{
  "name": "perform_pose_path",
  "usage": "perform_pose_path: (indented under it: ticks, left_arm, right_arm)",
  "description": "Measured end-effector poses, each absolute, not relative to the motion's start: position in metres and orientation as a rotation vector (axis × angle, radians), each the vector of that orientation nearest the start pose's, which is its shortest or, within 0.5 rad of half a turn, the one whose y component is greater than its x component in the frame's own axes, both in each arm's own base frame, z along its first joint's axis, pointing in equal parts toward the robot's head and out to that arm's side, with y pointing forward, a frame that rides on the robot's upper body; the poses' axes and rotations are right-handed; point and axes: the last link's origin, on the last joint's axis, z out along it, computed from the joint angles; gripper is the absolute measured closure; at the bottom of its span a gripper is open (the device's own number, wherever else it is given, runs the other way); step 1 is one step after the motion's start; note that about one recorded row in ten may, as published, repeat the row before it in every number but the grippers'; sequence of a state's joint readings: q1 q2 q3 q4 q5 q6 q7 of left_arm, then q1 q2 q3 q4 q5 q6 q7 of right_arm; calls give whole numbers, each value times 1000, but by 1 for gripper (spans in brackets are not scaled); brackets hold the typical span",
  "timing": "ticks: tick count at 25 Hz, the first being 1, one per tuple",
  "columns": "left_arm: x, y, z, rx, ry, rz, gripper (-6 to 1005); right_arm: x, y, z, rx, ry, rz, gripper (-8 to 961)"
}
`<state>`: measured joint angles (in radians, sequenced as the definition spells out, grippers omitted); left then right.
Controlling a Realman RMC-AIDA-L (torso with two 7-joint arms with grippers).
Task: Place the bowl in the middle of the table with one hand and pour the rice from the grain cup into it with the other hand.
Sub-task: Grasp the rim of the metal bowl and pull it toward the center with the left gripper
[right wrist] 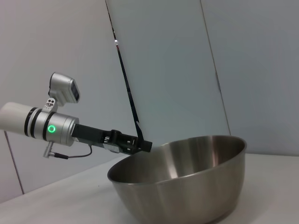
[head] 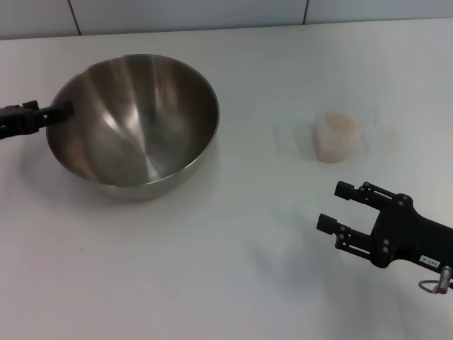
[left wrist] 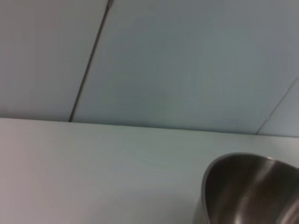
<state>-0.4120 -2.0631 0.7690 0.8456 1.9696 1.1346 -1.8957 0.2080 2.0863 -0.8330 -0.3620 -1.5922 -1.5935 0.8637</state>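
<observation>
The large steel bowl (head: 152, 127) stands on the white table (head: 212, 269), left of the middle. My left gripper (head: 62, 110) is shut on the bowl's left rim; it also shows in the right wrist view (right wrist: 142, 145), pinching the rim. The bowl's rim shows in the left wrist view (left wrist: 247, 186) and its whole side in the right wrist view (right wrist: 187, 186). The small translucent grain cup (head: 337, 137) stands upright at the right, filled with pale rice (head: 338, 122). My right gripper (head: 333, 205) is open and empty, in front of the cup and apart from it.
A grey panelled wall (head: 212, 14) runs along the table's far edge. Bare tabletop lies between the bowl and the cup and along the front.
</observation>
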Motion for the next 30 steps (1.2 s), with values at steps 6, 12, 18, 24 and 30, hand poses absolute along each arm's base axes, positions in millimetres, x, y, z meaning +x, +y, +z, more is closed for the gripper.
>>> perform_pose_path:
  ticks: [6, 12, 18, 24, 30]
  left_arm:
    - [-313, 363, 41, -2168, -1177, -505, 213]
    - [-311, 363, 33, -2204, -1167, -464, 219]
    - [-311, 362, 35, -2214, -1141, -438, 225]
    - [-311, 362, 35, -2214, -1137, -433, 418]
    - [-309, 363, 35, -2223, -1142, -440, 648]
  right_arm:
    - [325, 223, -32, -2429, 597, 945, 246]
    - [324, 224, -32, -2429, 598, 943, 246]
    - [325, 225, -31, -2422, 601, 942, 246]
    - [325, 226, -31, -2420, 600, 942, 246]
    - [325, 228, -31, -2418, 601, 934, 246]
